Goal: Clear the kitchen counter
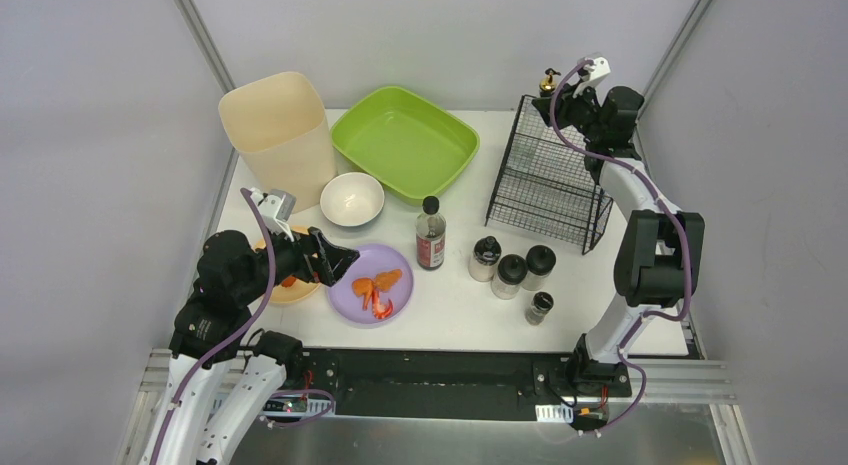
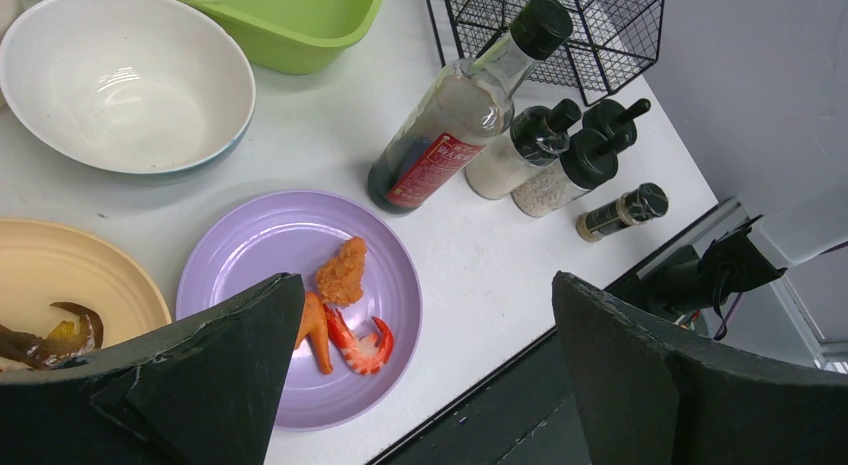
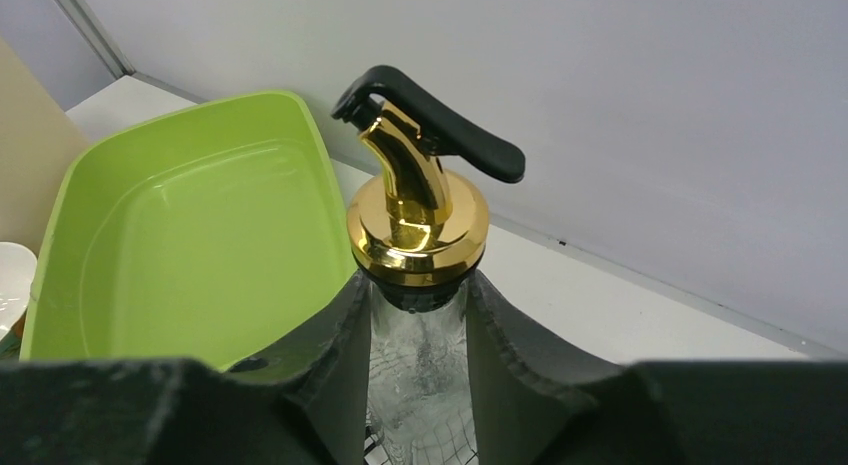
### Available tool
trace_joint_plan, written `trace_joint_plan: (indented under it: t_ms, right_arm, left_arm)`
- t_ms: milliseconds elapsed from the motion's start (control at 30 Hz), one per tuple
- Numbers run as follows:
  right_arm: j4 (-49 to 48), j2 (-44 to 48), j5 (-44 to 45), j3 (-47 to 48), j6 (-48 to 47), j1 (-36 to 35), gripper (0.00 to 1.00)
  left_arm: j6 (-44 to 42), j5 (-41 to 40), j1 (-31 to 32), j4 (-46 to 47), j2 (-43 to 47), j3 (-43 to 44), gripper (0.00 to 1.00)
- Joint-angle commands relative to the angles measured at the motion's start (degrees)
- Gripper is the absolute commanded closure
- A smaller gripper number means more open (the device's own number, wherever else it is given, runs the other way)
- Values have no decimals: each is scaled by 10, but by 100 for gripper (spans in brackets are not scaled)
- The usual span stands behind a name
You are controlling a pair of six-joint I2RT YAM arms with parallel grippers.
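Evidently bound for storage, a clear glass bottle with gold pourer (image 3: 418, 220) sat pinched in the right claw (image 3: 418, 320) by the black wire rack (image 1: 545, 175), at the far right corner of the flat white desk (image 1: 455, 300). The left claw (image 2: 425, 330) hung spread over the round lilac plate (image 2: 260, 245).

kitchen counter (image 1: 460, 305), green tray (image 1: 405, 143), bowl (image 1: 352, 199), purple plate (image 1: 396, 303), possibly spice jars (image 1: 510, 275)

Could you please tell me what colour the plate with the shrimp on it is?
Light purple; the plate shows best in the left wrist view.
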State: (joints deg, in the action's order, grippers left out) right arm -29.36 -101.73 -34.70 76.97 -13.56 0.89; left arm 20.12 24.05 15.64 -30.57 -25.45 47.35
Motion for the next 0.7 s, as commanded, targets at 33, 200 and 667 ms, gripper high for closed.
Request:
trace_joint_plan:
  t_ms: [33,200,667]
  right_arm:
    - [-37,33,23,-6,-3,-7,57]
    - [-30,49,30,-10,-2,-8,53]
    - [-24,134,47,-85,32,-20,1]
  left_arm:
    - [4,16,-7,28,-1,-2,0]
    - [4,18,-7,28,1,-2,0]
    - [3,13,-7,28,4,-3,0]
